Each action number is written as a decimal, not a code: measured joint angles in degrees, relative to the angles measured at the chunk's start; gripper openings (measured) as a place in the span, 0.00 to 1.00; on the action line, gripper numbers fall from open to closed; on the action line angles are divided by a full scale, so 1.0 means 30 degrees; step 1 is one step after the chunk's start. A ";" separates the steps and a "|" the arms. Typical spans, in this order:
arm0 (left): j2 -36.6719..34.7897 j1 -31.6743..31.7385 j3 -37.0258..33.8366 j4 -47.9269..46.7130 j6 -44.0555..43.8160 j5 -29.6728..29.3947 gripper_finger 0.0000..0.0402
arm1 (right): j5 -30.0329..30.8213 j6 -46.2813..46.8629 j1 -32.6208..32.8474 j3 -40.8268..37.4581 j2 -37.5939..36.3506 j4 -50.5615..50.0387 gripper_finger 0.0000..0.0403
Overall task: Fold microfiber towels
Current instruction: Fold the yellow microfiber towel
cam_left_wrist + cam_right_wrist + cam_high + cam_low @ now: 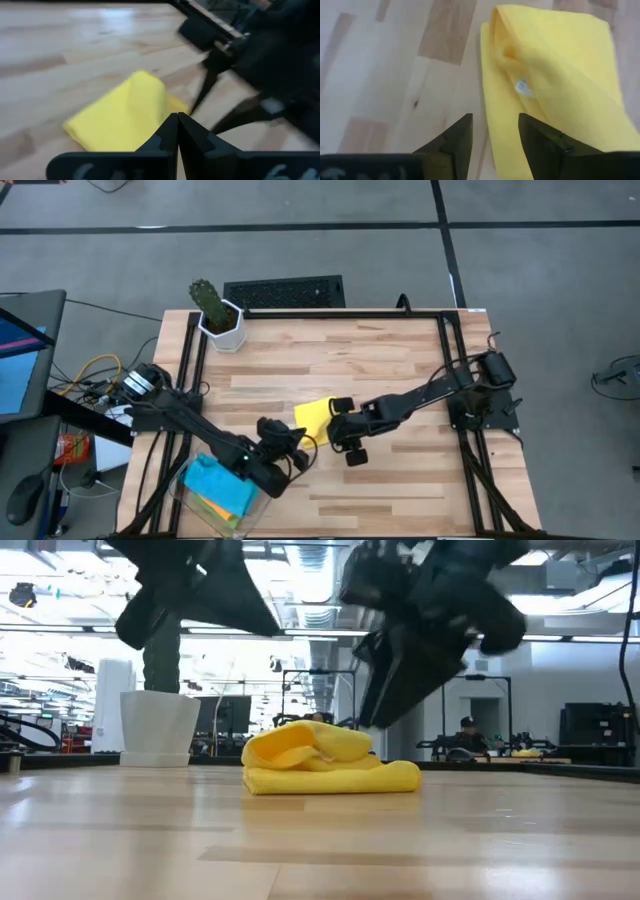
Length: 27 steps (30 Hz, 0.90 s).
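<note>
A yellow microfiber towel [312, 418] lies folded on the wooden table [380, 360], with its upper layer bulging up [315, 745]. My right gripper [495, 122] hangs open just above the towel's edge [502, 145], slanting down from the table's right, and touches nothing. My left gripper [178, 122] is shut and empty. It hovers off the towel's near left side [298, 444]. The light blue, orange and green towels [222, 488] lie stacked in a clear bin.
The clear bin [183, 478] sits at the table's near left corner. A green cactus in a white pot [218, 320] stands at the far left, with a black keyboard-like bar [285, 291] behind the far edge. Bare wood stretches along the table's far half and its near right.
</note>
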 joint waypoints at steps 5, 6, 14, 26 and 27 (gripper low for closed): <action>0.0925 0.0877 -0.0705 0.0967 0.0446 0.0479 0.00 | 0.0562 0.0010 -0.0480 0.0031 -0.1202 -0.0014 0.42; 0.1222 0.1017 -0.0995 0.1283 0.0322 0.0702 0.00 | 0.0788 0.0002 -0.0585 0.0029 -0.1194 0.0032 0.41; 0.2172 0.1461 -0.2442 0.2507 -0.1861 0.1049 0.00 | 0.1052 -0.1659 -0.0723 -0.1337 -0.0214 0.1021 0.37; 0.2168 0.2648 -0.2767 0.6349 0.2658 0.1753 0.00 | 0.2988 -0.2530 -0.1260 -0.2135 0.0107 0.3037 0.33; 0.2168 0.2804 -0.2767 0.6492 0.3024 0.2019 0.00 | 0.2986 -0.2514 -0.1264 -0.2135 0.0302 0.3098 0.33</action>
